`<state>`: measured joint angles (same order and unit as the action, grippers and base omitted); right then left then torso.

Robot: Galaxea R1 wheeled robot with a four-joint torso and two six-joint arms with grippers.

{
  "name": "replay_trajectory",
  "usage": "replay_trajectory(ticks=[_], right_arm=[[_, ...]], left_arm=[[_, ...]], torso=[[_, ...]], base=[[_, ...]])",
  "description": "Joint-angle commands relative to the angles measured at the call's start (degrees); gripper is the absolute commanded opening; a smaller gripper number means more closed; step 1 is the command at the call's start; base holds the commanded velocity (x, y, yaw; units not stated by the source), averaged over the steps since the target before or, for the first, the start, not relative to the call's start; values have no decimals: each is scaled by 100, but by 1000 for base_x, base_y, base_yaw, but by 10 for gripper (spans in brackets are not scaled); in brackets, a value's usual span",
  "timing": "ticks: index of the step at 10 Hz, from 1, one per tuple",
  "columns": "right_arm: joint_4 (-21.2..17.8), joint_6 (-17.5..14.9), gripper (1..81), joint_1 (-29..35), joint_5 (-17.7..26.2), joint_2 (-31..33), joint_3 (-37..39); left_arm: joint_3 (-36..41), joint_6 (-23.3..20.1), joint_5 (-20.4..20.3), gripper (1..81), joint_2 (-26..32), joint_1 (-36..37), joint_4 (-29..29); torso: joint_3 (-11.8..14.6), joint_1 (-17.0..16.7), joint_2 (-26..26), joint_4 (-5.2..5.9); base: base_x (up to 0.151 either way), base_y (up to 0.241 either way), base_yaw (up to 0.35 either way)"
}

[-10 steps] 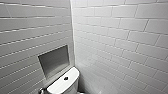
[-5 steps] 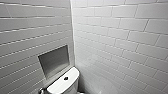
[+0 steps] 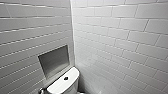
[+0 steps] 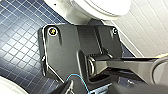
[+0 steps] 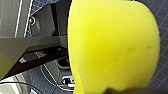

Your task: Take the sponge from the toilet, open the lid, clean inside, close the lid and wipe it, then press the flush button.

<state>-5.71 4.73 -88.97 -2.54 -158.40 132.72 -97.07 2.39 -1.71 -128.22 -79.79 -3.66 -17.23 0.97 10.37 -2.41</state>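
Yellow sponge (image 5: pixel 112 45) close before the right wrist camera, clamped in the right claw (image 5: pixel 117 90), hanging above dark blue floor tiles (image 5: pixel 161 10). Left claw (image 4: pixel 96 87): wide apart. Beyond the left wrist, white toilet bowl (image 4: pixel 82 12) standing on the same blue mosaic, pale wall just beside it.

Nothing shifted in the head view against half a second ago: same white brick-laid wall tiles (image 3: pixel 120 37), same corner, same framing. Low at 7 o'clock, flat white tank top (image 3: pixel 58 86), round dark flush button (image 3: pixel 66 78) in its middle. At 11 o'clock from the tank, rectangular grey niche (image 3: pixel 53 61) recessed in the wall, plain grey back and sides showing inside.
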Motion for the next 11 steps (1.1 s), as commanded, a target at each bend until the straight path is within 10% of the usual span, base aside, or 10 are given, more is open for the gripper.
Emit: replay_trajectory(ticks=[1, 11], right_arm=[[-80, 19, 10, 181, 368, 131, -186], [-62, 19, 10, 94, 280, 518, -880]], left_arm=[[223, -160, 188, 811, 209, 608, -227], [2491, -19, 1602, 811, 833, 3156, 75]], torso=[[0, 0, 0, 0], [0, 2, -2, 0]], base=[[0, 0, 0], [0, 0, 0]])
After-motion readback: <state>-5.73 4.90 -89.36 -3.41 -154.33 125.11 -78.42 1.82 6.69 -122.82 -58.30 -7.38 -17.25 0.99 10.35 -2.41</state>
